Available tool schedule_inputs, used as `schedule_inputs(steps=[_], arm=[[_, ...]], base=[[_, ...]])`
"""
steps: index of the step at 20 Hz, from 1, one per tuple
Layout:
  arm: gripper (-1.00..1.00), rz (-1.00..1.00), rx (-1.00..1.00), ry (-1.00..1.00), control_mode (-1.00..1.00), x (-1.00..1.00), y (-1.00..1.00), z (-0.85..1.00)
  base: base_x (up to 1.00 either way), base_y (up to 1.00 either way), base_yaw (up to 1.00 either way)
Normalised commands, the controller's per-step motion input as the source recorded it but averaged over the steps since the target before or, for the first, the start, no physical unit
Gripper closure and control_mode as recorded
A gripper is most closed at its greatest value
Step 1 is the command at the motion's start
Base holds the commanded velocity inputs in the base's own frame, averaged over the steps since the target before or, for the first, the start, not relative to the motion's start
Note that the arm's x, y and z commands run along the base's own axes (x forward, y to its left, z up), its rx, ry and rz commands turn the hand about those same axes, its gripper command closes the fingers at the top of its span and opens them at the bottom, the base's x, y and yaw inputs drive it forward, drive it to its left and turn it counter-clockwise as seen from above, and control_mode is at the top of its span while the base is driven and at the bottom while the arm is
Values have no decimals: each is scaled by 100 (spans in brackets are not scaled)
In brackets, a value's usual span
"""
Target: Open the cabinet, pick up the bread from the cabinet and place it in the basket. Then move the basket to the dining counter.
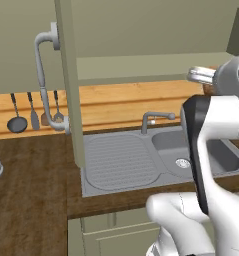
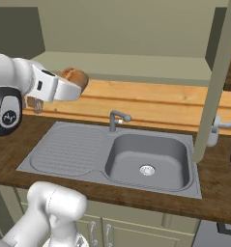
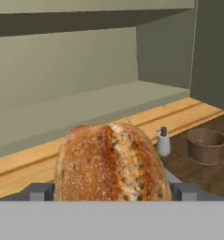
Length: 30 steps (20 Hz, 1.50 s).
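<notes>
We pinch the bread (image 3: 112, 161) in our claw (image 3: 112, 191), low in the frame, to carry it to the basket (image 3: 206, 146) at right.

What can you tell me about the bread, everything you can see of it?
The bread is a rounded orange-brown loaf with a speckled, floury crust and a split running down its top. It sits between the gripper fingers, one on each side, held up in the air in front of the open cabinet shelf. In the right base view it shows as a small brown lump at the hand.
</notes>
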Motion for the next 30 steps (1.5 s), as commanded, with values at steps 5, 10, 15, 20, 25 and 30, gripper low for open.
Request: schedule_inputs(steps=[5, 10, 15, 20, 25, 30], arm=[[100, 0, 2, 23, -100, -85, 13, -3], [100, 7, 7, 12, -100, -60, 36, -19], [100, 20, 3, 4, -100, -21, 65, -51], [100, 11, 1, 2, -100, 5, 4, -63], [100, 9, 0, 2, -100, 17, 0, -51], [100, 5, 0, 9, -100, 21, 0, -41]], base=[[0, 0, 0], [0, 0, 0], [0, 0, 0], [0, 0, 0], [0, 0, 0], [0, 0, 0]])
